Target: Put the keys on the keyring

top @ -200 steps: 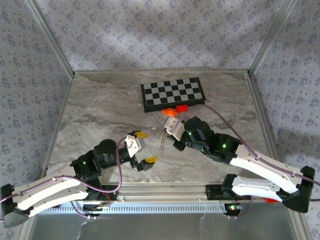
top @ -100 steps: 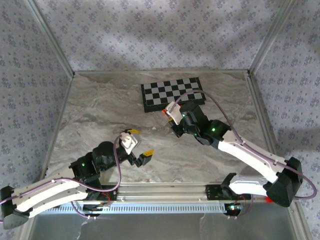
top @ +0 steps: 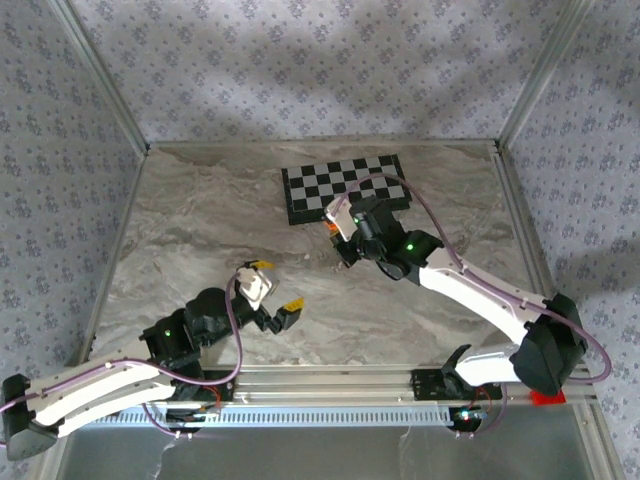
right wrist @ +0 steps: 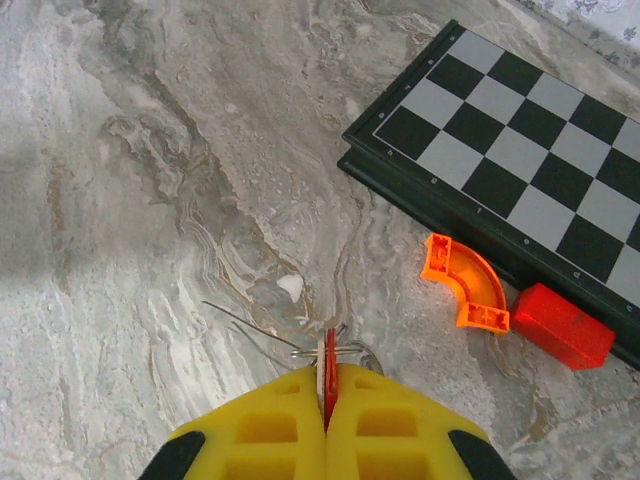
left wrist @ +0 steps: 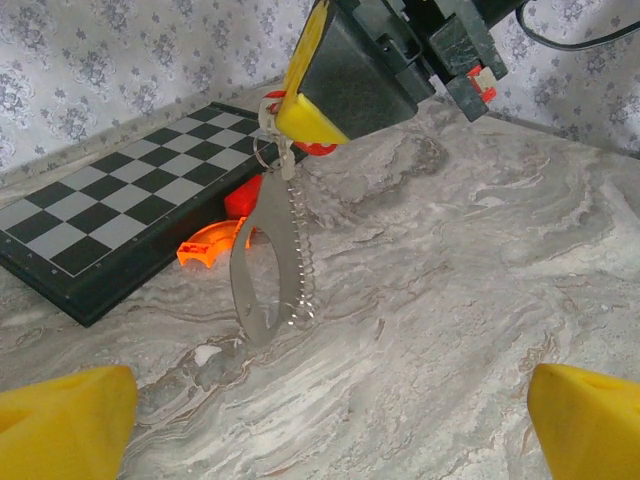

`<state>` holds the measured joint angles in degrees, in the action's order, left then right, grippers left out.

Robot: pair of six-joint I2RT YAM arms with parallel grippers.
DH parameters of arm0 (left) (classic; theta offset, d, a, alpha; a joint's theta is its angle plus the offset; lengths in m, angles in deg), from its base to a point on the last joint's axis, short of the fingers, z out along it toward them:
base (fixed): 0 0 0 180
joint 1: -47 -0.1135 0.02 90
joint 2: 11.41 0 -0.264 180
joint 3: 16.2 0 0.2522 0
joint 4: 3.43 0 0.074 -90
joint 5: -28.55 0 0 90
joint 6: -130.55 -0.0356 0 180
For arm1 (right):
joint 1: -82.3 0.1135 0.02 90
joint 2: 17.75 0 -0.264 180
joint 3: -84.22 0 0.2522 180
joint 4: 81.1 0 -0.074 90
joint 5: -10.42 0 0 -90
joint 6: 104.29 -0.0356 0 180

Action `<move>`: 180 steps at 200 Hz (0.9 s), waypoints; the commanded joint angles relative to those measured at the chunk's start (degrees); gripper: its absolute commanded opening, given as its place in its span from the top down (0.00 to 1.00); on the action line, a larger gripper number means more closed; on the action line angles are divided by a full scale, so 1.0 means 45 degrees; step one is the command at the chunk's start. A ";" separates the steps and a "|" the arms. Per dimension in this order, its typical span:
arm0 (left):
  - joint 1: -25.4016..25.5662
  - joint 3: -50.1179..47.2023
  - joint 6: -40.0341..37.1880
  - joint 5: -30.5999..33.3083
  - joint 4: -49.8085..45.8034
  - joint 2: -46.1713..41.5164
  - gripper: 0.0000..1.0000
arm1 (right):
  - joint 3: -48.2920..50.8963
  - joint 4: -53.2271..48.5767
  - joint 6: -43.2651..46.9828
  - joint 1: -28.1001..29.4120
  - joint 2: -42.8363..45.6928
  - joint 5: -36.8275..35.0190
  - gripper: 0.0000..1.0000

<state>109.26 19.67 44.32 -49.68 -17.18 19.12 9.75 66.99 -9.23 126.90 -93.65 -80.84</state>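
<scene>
Key (right wrist: 331, 350): I see its red head as a thin sliver, clamped edge-on between the closed fingers of the right tool (right wrist: 326, 385), above the worktop (right wrist: 150, 200). Keyring (left wrist: 262, 262) hangs from that same tip, oval upright, beaded chain alongside. I cannot tell whether its lower end touches the marble. Just beyond lie the orange curved piece (right wrist: 462, 285), the red block (right wrist: 562, 325) and the chessboard (right wrist: 520, 130). Left tool (left wrist: 320, 400) gapes wide, empty, facing the ring.
</scene>
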 commanded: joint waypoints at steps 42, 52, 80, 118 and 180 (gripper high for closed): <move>-0.0007 -0.0369 0.0443 0.0256 0.1074 -0.0299 0.01 | -0.0938 0.0922 -0.0172 -0.0026 -0.0761 0.0519 1.00; -0.0007 -0.0420 0.0451 0.0260 0.1181 -0.0279 0.01 | -0.0962 0.0914 -0.0167 -0.0042 -0.0837 0.0548 1.00; -0.0007 -0.0479 0.0417 0.0358 0.1264 -0.0333 0.01 | -0.0848 0.1006 -0.0260 -0.0028 -0.0888 0.0735 1.00; -0.0007 -0.0451 0.0299 0.0423 0.1189 -0.0447 0.01 | -0.0729 0.0949 -0.0304 -0.0028 -0.0913 0.0802 1.00; -0.0007 -0.0539 0.0315 0.0785 0.1084 -0.0857 0.01 | -0.0642 0.0593 -0.0341 -0.0024 -0.0863 0.0805 1.00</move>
<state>109.26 17.18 45.19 -48.06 -13.86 16.69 7.52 69.96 -9.64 126.90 -97.73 -78.02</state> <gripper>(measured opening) 0.994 0.052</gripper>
